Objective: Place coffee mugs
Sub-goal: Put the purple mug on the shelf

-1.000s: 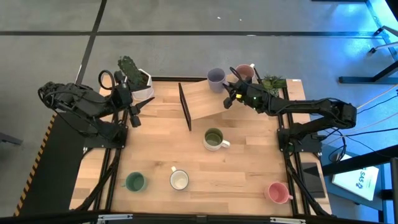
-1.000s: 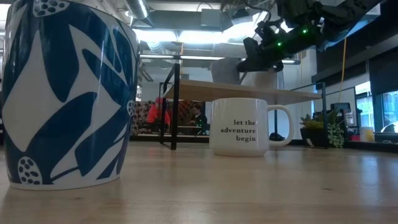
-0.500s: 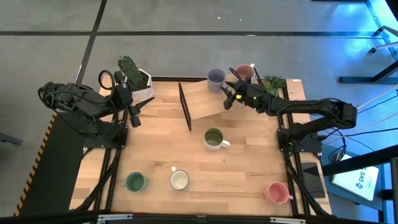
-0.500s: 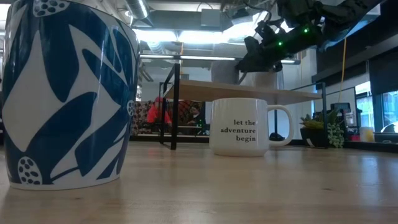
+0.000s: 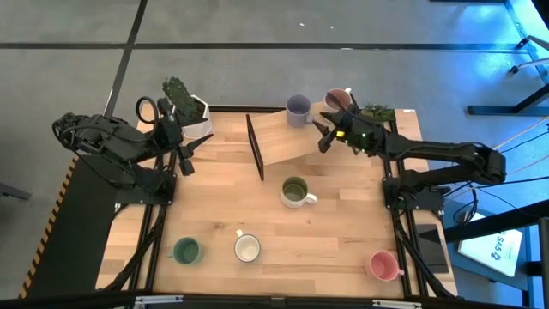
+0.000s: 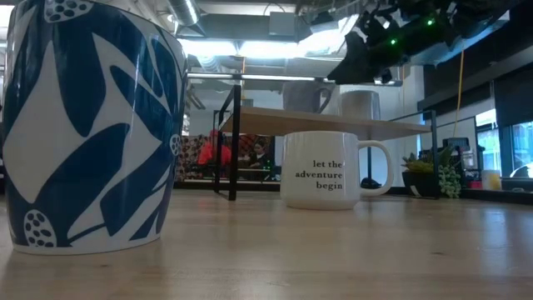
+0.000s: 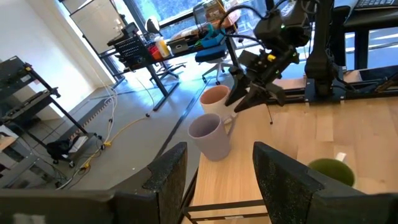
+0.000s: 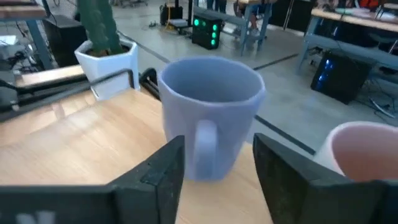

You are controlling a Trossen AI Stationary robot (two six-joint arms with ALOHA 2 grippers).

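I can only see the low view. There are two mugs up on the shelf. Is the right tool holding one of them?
Observer: No. From above, the right tool is open and empty, just beside the lavender mug.
Operator: Which way is its handle?
Observer: In the right wrist view the handle faces that tool.
Operator: Where's the other arm?
Observer: The left tool hangs open by the cactus pot, at the table's far left corner.

Bright even overhead light, blue glow at far right, foreground mug [image 6: 87,125] blurred
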